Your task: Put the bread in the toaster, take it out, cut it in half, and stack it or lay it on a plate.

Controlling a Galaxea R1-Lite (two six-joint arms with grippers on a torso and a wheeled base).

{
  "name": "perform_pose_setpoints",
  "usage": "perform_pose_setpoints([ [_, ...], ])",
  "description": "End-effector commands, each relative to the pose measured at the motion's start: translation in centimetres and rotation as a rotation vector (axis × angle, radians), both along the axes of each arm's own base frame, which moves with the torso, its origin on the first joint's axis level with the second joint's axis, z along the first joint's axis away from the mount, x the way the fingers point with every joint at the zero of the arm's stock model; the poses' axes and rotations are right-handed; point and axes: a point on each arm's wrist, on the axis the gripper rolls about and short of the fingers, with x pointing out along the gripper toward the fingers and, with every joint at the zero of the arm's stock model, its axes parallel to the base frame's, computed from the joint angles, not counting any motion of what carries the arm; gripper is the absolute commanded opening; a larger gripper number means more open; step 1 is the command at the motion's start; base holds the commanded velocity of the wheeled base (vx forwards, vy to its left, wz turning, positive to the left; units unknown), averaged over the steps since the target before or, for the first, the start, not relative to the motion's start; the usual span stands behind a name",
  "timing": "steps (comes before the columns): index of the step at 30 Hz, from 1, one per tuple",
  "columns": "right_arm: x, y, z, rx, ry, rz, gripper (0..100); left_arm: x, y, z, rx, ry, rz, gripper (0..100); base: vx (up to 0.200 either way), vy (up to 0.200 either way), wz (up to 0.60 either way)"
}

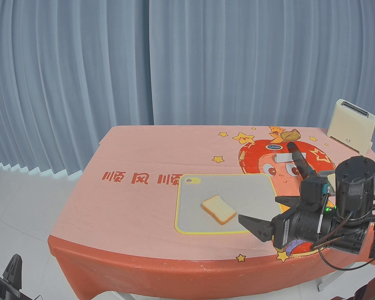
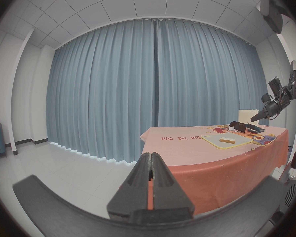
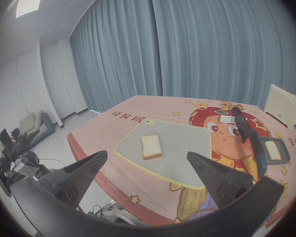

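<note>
A slice of bread [image 1: 218, 209] [image 3: 151, 146] lies flat on the grey, yellow-rimmed cutting board [image 1: 237, 188] [image 3: 184, 148]. The cream toaster [image 1: 353, 126] [image 3: 283, 106] stands at the table's far right corner. A knife [image 1: 300, 160] [image 3: 250, 132] with a dark blade and blue handle lies right of the board. My right gripper [image 1: 264, 211] [image 3: 146, 154] hovers open above the board's near right corner, a short way right of the bread, with nothing between its fingers. My left gripper [image 2: 150, 181] [image 1: 12, 271] is shut and empty, low and well left of the table.
A small dark tray [image 3: 284, 148] holding a second bread slice [image 3: 273, 149] sits near the knife handle on the right. The pink tablecloth [image 1: 146, 205] left of the board is bare. Blue curtains hang behind the table.
</note>
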Motion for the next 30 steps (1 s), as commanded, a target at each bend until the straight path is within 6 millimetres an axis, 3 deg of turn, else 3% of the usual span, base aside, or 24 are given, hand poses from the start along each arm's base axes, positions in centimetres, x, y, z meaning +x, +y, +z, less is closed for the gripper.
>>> perform_pose_setpoints([
  [1,0.7,1.3,-0.2,-0.004,0.017,0.013,100,0.1,0.0,-0.5,-0.001,0.019,0.001,0,0.000,0.000,0.00],
  [7,2.5,3.0,-0.1,-0.005,0.020,0.022,100,0.1,0.0,-0.5,-0.001,0.019,0.001,0,0.000,0.000,0.00],
  [16,5.0,6.2,-2.0,-0.123,0.037,0.069,100,0.1,0.0,-0.5,-0.001,0.019,0.001,0,0.000,0.000,0.00],
  [20,6.1,7.6,-3.8,-0.182,0.043,0.096,100,0.1,0.0,-0.5,-0.001,0.019,0.001,0,0.000,0.000,0.00],
  [30,7.9,9.9,-5.1,-0.196,0.042,0.106,100,0.1,0.0,-0.5,-0.001,0.019,0.001,0,0.000,0.000,0.00],
])
